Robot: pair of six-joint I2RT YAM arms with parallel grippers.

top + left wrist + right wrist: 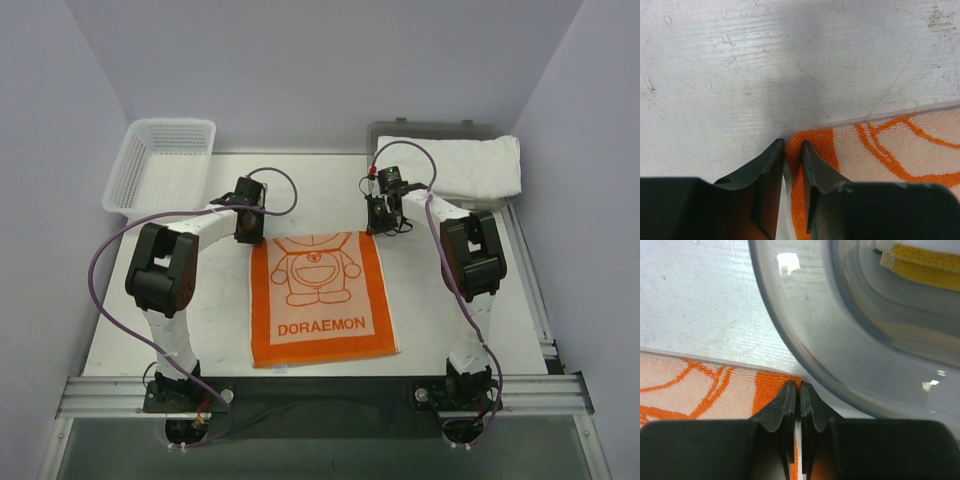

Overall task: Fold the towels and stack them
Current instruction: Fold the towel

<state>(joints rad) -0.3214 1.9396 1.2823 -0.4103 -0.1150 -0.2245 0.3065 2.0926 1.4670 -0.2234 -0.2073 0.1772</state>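
An orange-and-white towel [320, 300] with a cartoon cat face lies flat in the middle of the table, its lettering facing the near edge. My left gripper [247, 238] is at the towel's far left corner. In the left wrist view the jaws of that gripper [792, 145] are closing on the orange border of the towel [880, 150]. My right gripper [378, 228] is at the far right corner. Its jaws [796, 386] are closed on the towel's orange edge [770, 390]. A folded white towel [460, 165] rests on the tray.
A grey translucent tray [380, 130] stands at the back right, its curved wall [840, 340] just beyond my right fingers, with a yellow cloth [925, 262] inside. A white mesh basket [160, 165] sits at the back left.
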